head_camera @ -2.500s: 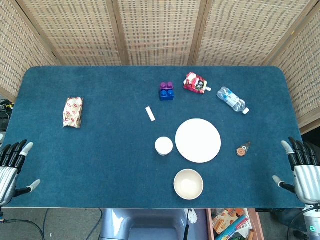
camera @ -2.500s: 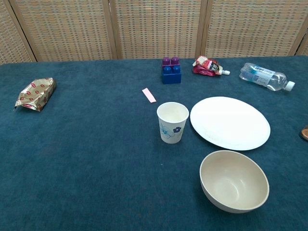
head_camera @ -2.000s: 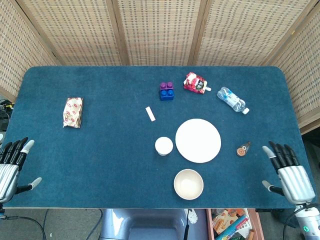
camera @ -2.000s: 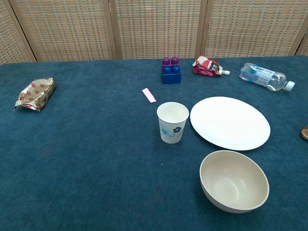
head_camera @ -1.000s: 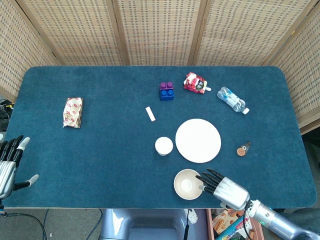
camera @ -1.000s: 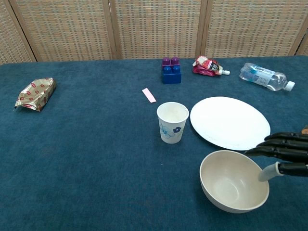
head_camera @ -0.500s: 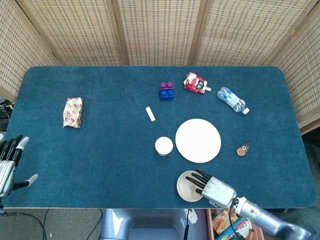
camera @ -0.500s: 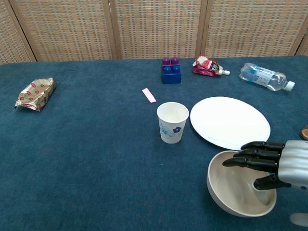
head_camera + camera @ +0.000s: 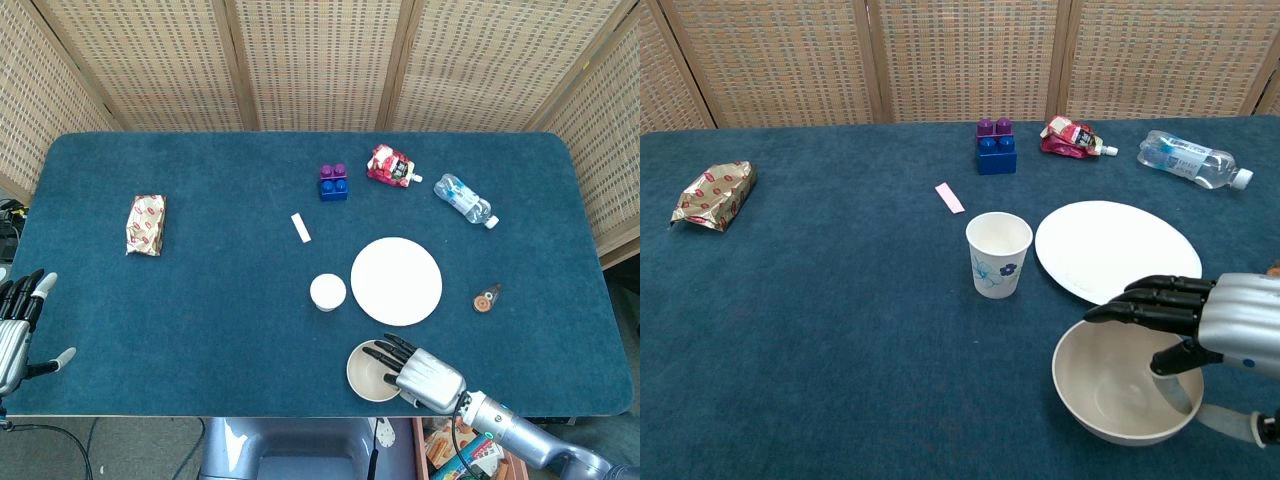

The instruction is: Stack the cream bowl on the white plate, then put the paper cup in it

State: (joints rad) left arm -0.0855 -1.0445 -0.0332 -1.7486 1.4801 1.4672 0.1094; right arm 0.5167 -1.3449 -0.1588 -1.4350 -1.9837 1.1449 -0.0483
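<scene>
The cream bowl [image 9: 367, 370] [image 9: 1108, 392] sits upright near the table's front edge, just in front of the white plate [image 9: 396, 281] [image 9: 1118, 255]. My right hand [image 9: 425, 378] [image 9: 1208, 322] reaches in from the right, its fingers stretched out and apart over the bowl's rim, the index finger dipping inside along the right wall, the thumb outside it. They pinch the wall between them. The paper cup [image 9: 327, 292] [image 9: 998, 255] stands upright left of the plate. My left hand [image 9: 18, 330] hangs at the table's front left corner, fingers apart and holding nothing.
A foil snack packet [image 9: 146, 224] lies far left. Purple and blue blocks [image 9: 333, 183], a red pouch [image 9: 390, 166] and a water bottle [image 9: 465, 200] lie behind the plate. A pale strip [image 9: 301, 227] lies behind the cup, and a small brown item [image 9: 486, 299] right of the plate.
My right hand swept in from the table's right edge to the bowl and now reaches further over it. The bowl shifted slightly right, then back left. The left hand barely moved.
</scene>
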